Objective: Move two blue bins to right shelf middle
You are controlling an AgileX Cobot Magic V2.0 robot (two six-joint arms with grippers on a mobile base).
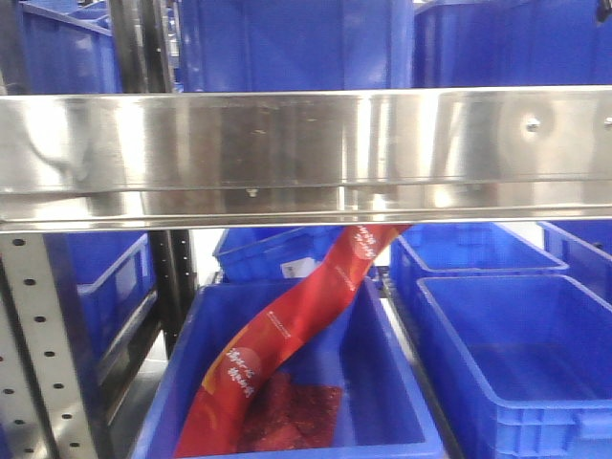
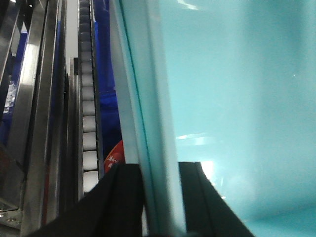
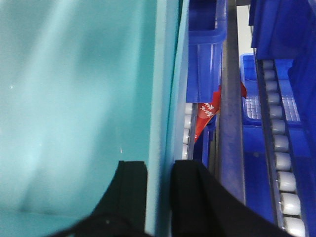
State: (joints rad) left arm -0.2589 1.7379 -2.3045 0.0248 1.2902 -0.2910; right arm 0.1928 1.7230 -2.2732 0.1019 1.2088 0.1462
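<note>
a pale cyan-blue bin (image 2: 232,98) is held by its walls from both sides: in the left wrist view the left gripper (image 2: 160,197) is clamped over one thick rim, a black finger on either side of the wall, and in the right wrist view the right gripper (image 3: 158,197) is clamped the same way over the opposite rim of the bin (image 3: 74,98). only the smooth inside and the rim are shown, so it cannot be told whether one bin or two nested bins are being carried. in the front view the bin is not seen; a wide stainless steel shelf beam (image 1: 306,153) is stretched across the picture, with dark royal-blue bins (image 1: 296,43) set on the level above it. below the beam, a dark blue bin (image 1: 296,382) with a long red printed packet strip (image 1: 287,335) draped into it is placed beside an empty-looking dark blue bin (image 1: 516,363), with more blue bins behind. a perforated steel upright (image 1: 38,344) is seen at the left. roller tracks (image 2: 89,128) of white rollers are seen running along the shelving just beside the held bin in both wrist views, and the red strip is glimpsed past each rim.
</note>
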